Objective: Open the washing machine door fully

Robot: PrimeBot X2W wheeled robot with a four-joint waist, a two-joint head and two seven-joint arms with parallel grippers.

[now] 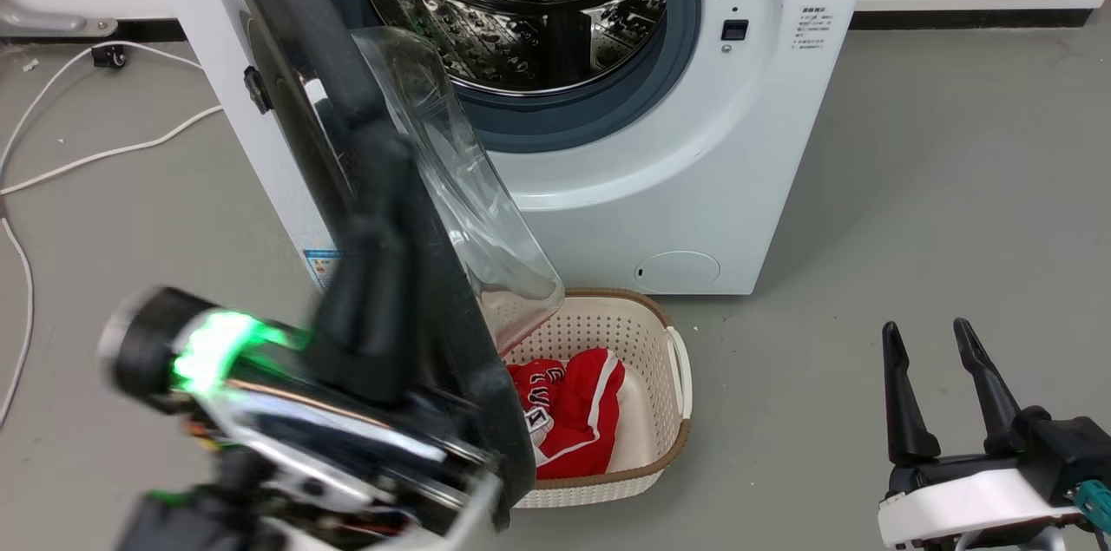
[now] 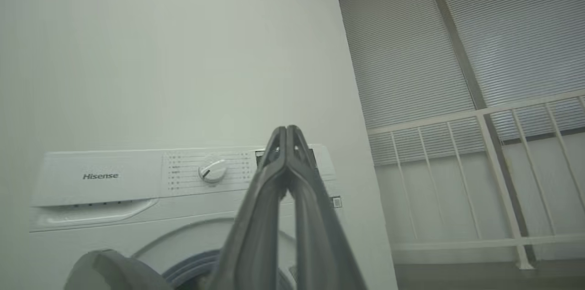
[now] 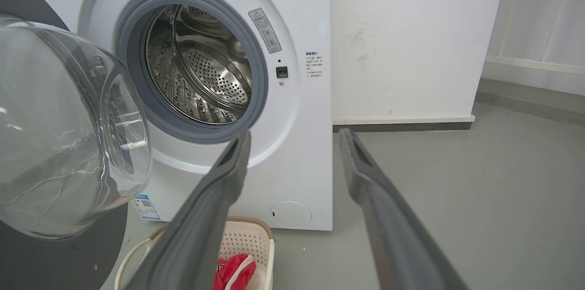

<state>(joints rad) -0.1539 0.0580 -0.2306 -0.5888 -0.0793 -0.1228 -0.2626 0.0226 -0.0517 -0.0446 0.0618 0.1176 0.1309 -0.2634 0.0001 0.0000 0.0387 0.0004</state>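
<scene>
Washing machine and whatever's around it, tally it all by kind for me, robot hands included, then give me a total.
washing machine: 1
laundry basket: 1
red garment bundle: 1
robot hands: 2 (left hand, right hand)
Total: 5

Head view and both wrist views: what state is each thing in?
Door: open, swung well out.
Drum: no laundry seen inside.
Basket: holds a red garment.
Left gripper: shut, holding nothing.
Right gripper: open, empty.
</scene>
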